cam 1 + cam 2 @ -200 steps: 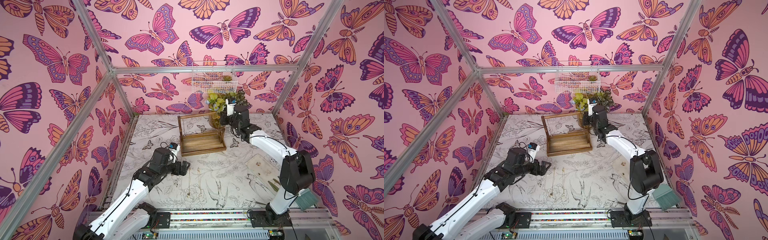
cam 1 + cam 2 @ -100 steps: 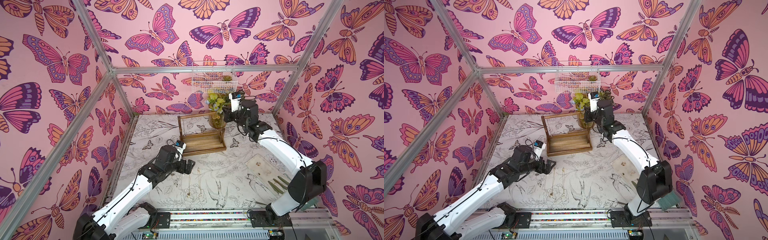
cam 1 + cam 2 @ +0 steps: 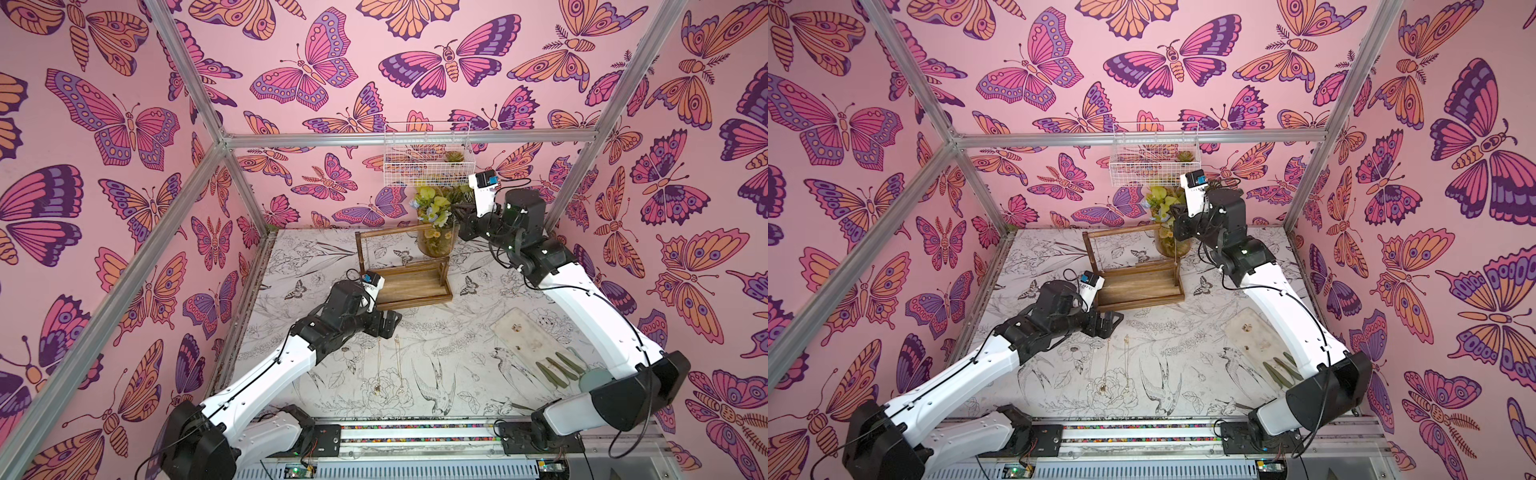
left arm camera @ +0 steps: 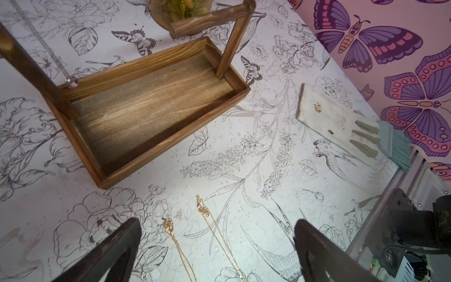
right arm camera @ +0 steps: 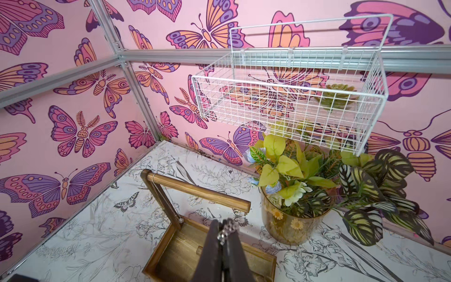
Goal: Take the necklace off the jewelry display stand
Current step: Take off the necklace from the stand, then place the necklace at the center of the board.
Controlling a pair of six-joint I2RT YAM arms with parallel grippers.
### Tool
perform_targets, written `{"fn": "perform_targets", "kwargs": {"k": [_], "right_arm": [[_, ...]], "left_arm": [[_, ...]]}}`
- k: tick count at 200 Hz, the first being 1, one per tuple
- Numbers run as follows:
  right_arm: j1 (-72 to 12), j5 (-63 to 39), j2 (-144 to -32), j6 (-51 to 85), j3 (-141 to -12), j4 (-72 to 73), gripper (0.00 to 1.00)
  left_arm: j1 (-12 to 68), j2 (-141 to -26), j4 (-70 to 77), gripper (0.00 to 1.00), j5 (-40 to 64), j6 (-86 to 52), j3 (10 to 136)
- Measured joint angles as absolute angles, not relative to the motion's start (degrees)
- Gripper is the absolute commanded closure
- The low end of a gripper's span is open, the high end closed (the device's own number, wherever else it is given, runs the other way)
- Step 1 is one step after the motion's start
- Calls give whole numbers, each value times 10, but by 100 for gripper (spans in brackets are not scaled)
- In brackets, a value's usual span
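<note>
A white wire basket hangs above a flower vase.

Pink walls printed with purple and orange butterflies close me in, braced by silver metal bars. My surface is white, covered in black line drawings of flowers and birds. A white wire basket hangs upper middle of the frame.
</note>
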State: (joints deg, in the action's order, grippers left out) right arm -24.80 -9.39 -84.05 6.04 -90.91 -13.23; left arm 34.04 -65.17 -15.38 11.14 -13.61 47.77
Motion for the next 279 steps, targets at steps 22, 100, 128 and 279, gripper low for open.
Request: {"fn": "perform_targets", "kwargs": {"k": [22,100,128,279], "right_arm": [[-250,-102,-820,59,-915,-158,100],[-281,-116,-722,69,-914,-213,100],[-291,-116,-702,77,-899,-222,100],[-349,-114,-591,118,-819,-288,100]], "left_arm": [[350,-672,-136,0,127,-130,493],[394,-730,-85,0,180,-101,553],[407,-767,-49,0,180,-90,567],[500,-822,31,0,170,-26,606]]}}
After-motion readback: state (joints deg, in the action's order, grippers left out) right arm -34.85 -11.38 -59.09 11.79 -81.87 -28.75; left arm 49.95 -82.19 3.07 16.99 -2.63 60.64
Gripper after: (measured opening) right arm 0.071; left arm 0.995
